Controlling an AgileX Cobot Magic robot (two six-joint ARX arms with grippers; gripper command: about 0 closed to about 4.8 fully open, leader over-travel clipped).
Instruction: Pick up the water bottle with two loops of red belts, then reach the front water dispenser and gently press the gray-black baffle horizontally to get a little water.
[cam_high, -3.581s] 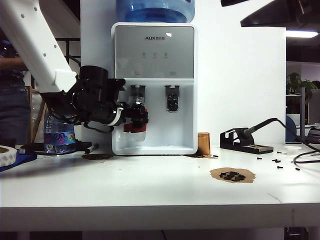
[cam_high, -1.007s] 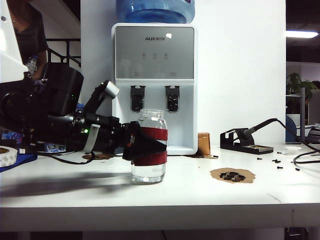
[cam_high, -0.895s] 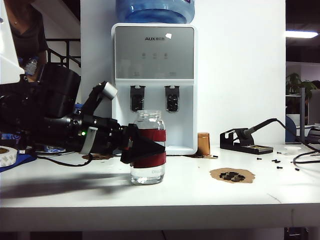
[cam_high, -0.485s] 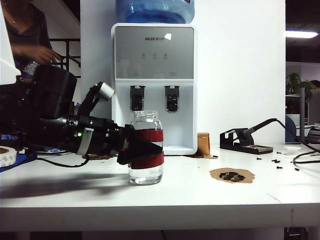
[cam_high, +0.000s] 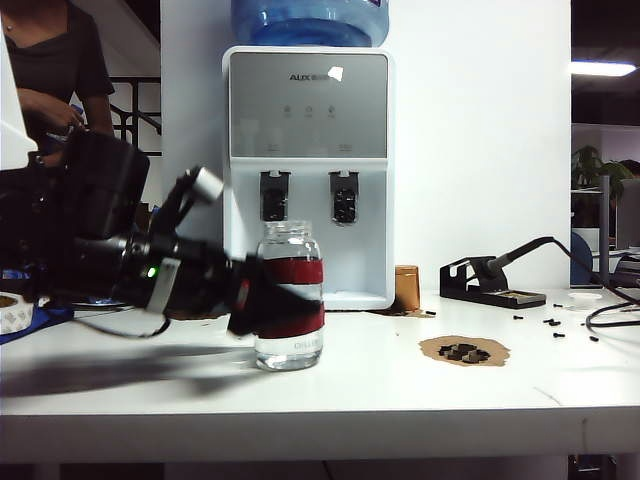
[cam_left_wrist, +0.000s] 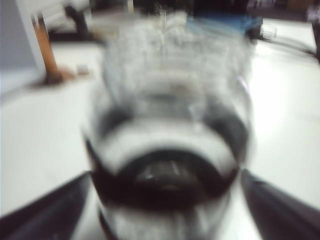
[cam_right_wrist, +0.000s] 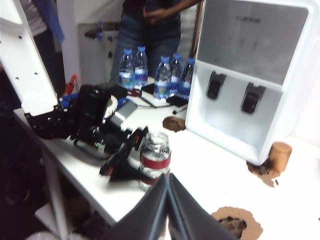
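The water bottle (cam_high: 290, 296), clear glass with two red bands, stands on the white table (cam_high: 400, 390) in front of the water dispenser (cam_high: 308, 105). My left gripper (cam_high: 262, 300) reaches in from the left, open, with a dark finger on each side of the bottle (cam_left_wrist: 167, 125); that view is blurred. From above, the bottle (cam_right_wrist: 155, 157) shows between those fingers (cam_right_wrist: 125, 155). The gray-black baffle (cam_high: 274, 197) hangs in the dispenser's recess, well above and behind the bottle. My right gripper (cam_right_wrist: 166, 177) hovers high over the table, shut and empty.
A second identical lever (cam_high: 344, 197) sits right of the baffle. A copper cylinder (cam_high: 407, 287), a soldering-iron stand (cam_high: 490, 280) and a brown patch with black screws (cam_high: 465, 350) lie to the right. Blue-capped bottles (cam_right_wrist: 160, 75) and a person (cam_high: 50, 70) are at the back left.
The bottle, earlier held up at the left tap, now stands on the table. Over the last second the left gripper drew back leftward, and the bottle shifted slightly left with it.
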